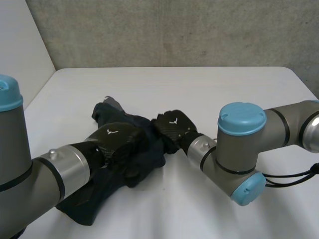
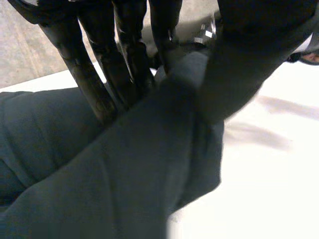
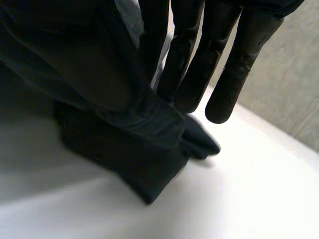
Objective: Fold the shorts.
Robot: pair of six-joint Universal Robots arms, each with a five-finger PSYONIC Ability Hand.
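Nearest the lens, left arm (image 1: 50, 174): grey with a light-blue cap, reaches in from the near left corner and passes over the near end of the shorts (image 1: 84, 206). Ends in left hand (image 1: 117, 142), set palm down on the middle of the cloth. Along its own palm: holds fingers (image 2: 89, 74) straight behind a raised ridge of dark fabric, thumb on the ridge's other side. Pinches that ridge between them, above the table (image 2: 269, 189).

Shorts: dark navy and crumpled. Lie as a slanted strip on the near-left part of the white table, one end under the left arm by the near edge, the other pointing toward the grey wall (image 1: 174, 30). Show a paler grey patch at that far tip.

Right arm (image 1: 239, 144): enters from the right and bends back toward the middle. Ends in right hand (image 1: 172, 127), at the right edge of the shorts, just beside the left hand. Along its own palm: points straight fingers (image 3: 232, 74) nearly level above the tabletop, tips near it and past the cloth. Seems to clamp a fold of the shorts' edge between those fingers and the thumb, though thumb and fabric merge in the dark there. Under that fold: more cloth bunched on the white top, one small pointed corner sticking out beside the fingertips.
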